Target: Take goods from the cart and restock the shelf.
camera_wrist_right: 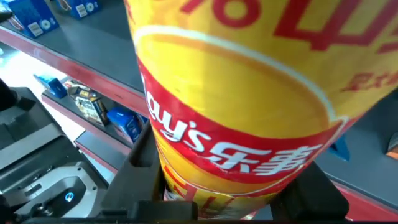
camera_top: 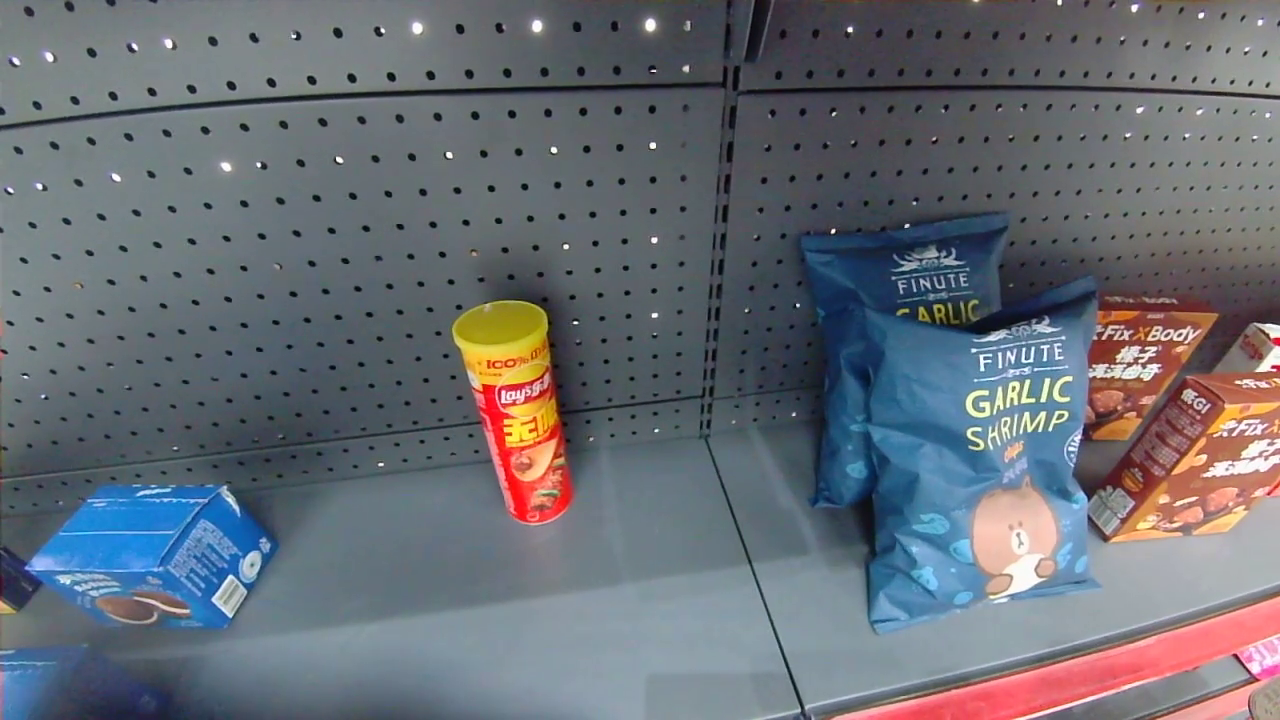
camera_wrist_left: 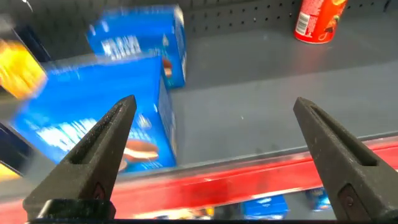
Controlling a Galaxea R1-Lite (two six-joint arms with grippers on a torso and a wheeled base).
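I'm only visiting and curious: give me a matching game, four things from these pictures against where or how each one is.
1 standing can
2 blue cookie box
3 front chip bag
4 right gripper

A just in front of the back chip bag
B shut on the held can
C upright, middle of the shelf
D left part of the shelf

Pairs: 1-C, 2-D, 3-A, 4-B.

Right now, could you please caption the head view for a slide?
Shelf with an upright chip can, two blue snack bags, a blue biscuit box and brown boxes.
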